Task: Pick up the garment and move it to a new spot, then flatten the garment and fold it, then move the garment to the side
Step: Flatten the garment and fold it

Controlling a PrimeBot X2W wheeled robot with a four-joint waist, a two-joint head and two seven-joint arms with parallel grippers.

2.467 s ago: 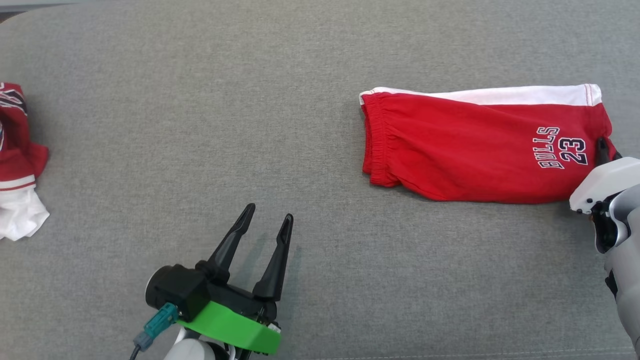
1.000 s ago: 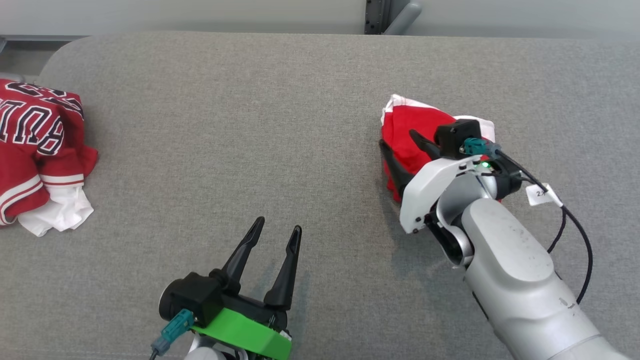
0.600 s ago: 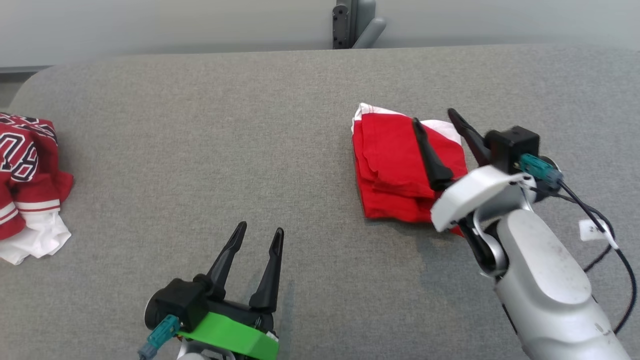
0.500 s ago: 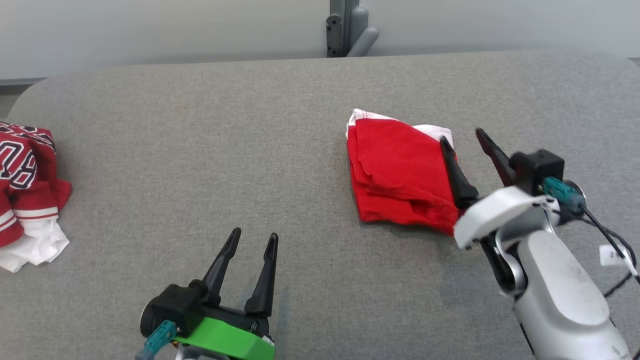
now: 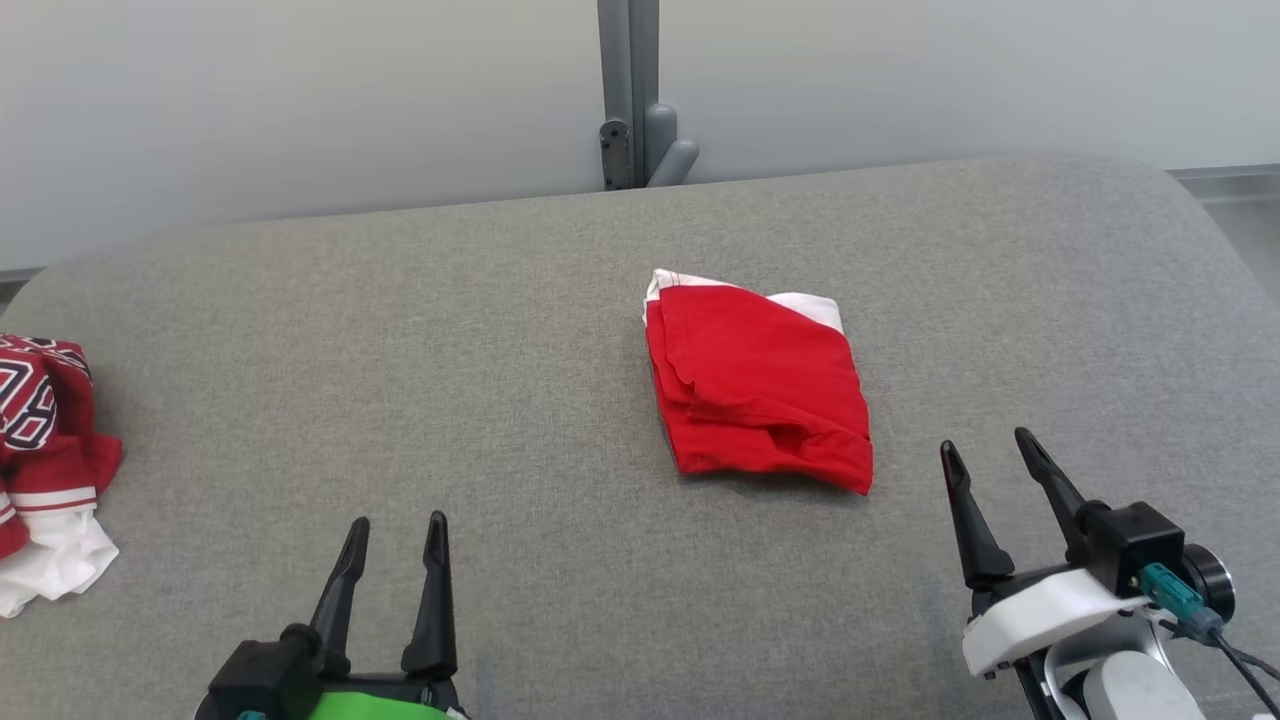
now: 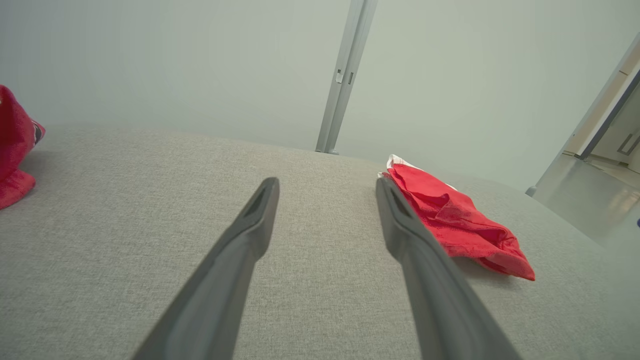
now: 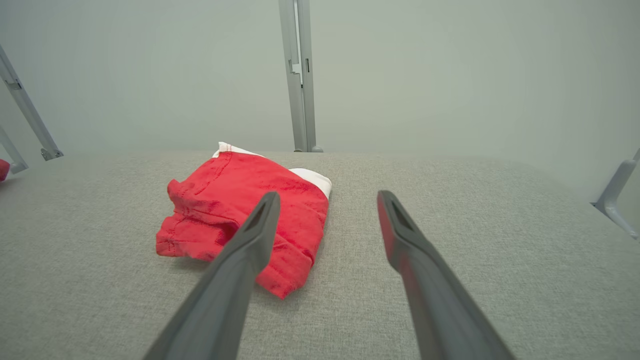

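The garment, red shorts with a white strip, lies folded into a small rectangle near the middle of the grey table. It also lies to the right of my left fingers in the left wrist view and just beyond my right fingers in the right wrist view. My right gripper stands open and empty at the lower right, apart from the garment. At the bottom left my left gripper is open and empty too.
A second red and white garment lies crumpled at the table's left edge. A grey post stands behind the table's far edge against a pale wall. The table's right end is rounded.
My right gripper let go of the folded garment, opened wide and drew back toward me to the lower right. The head camera tilted up, so the whole scene shifted down.
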